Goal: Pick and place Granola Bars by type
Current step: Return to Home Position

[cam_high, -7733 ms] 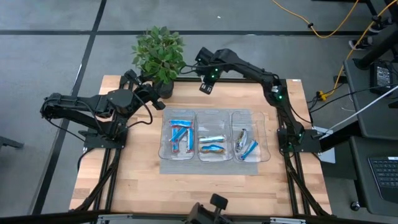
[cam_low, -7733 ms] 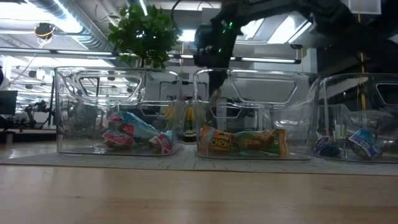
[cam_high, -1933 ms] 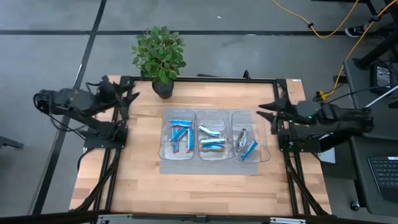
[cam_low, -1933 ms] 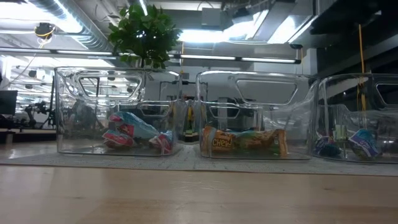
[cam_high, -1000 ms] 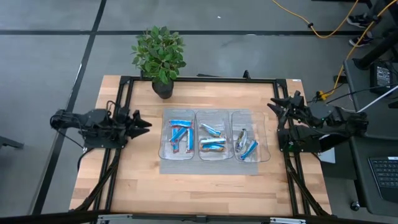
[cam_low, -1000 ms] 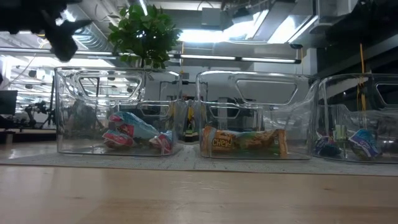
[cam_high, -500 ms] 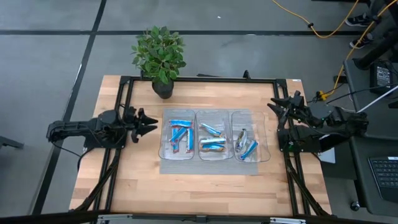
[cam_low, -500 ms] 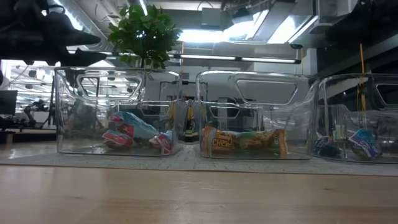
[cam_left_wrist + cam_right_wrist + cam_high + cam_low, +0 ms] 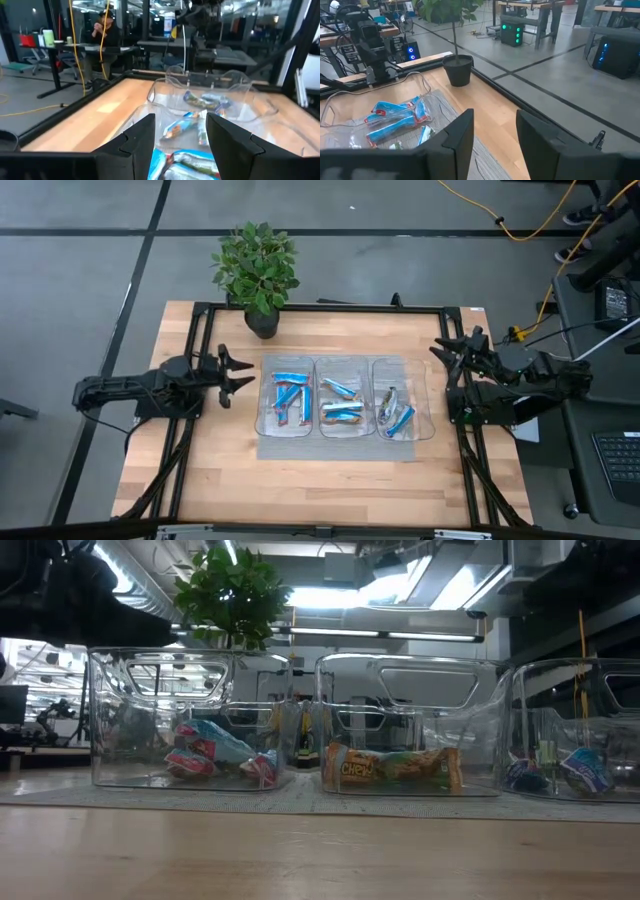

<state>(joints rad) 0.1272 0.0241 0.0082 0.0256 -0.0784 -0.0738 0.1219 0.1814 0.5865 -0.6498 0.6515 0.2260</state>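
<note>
Bars [image 9: 290, 396] all lying in three clear bins [image 9: 345, 359], side by side on grey mat [image 9: 340, 448], middle of table [image 9: 330, 490]. Left claw [image 9: 238, 373] hovering just beside leftmost bin, fingers spread, nothing held. Right claw [image 9: 455, 348] at table's right edge, also spread, empty. Potted plant [image 9: 256, 265] at back.

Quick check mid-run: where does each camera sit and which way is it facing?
High view: overhead, straight down: table, three bins, left hand, right hand.
Low view: table height, level through the bins; left arm at upper edge.
Left wrist view: behind left hand's fingers, facing the bins.
Right wrist view: behind right hand's fingers, facing bins and plant.
Shared: every view shows the bins.
</note>
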